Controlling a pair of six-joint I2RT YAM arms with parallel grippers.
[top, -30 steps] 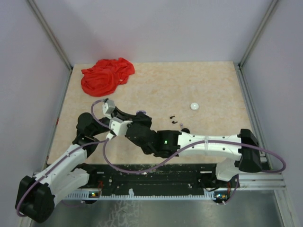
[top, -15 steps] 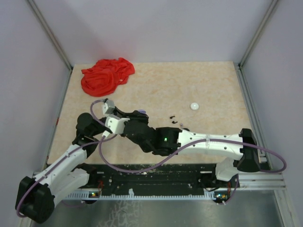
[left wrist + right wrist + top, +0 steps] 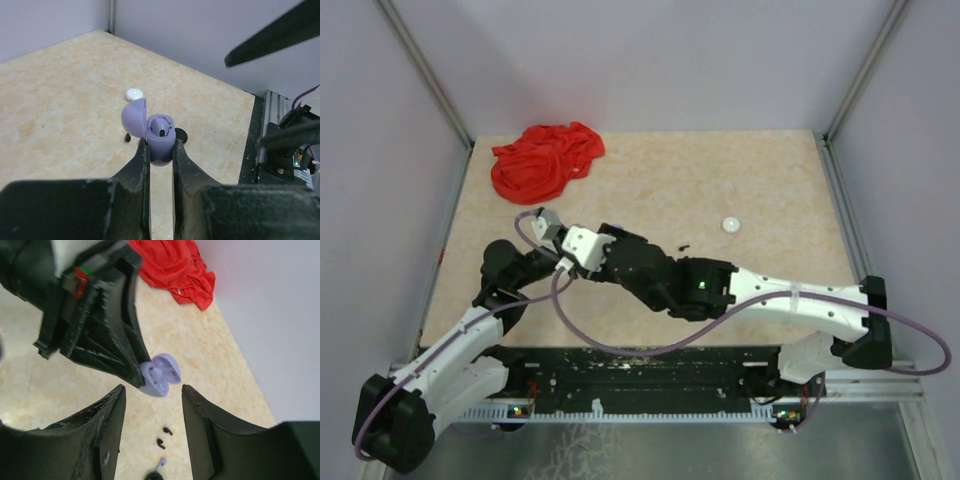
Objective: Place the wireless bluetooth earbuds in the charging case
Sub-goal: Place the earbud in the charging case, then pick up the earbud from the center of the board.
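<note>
My left gripper (image 3: pixel 160 145) is shut on the lavender charging case (image 3: pixel 161 137), held above the table with its lid (image 3: pixel 134 116) open. A lavender earbud (image 3: pixel 161 127) appears to sit in one well of the case. My right gripper (image 3: pixel 152 388) is open right by the case (image 3: pixel 161 375), both fingers off to one side, touching nothing. Two black earbuds (image 3: pixel 167 430) lie on the table below, and a pale earbud (image 3: pixel 161 463) lies beside a black round case (image 3: pixel 152 475). In the top view my right arm (image 3: pixel 660 275) hides the lavender case.
A white round case (image 3: pixel 731 225) lies at the right of the table's middle. A crumpled red cloth (image 3: pixel 545 160) lies at the far left corner. Grey walls enclose the table (image 3: pixel 770 180) on three sides.
My right gripper has opened from shut, and its wrist has shifted toward the far side, over the left gripper. The left gripper has kept its grip on the case.
</note>
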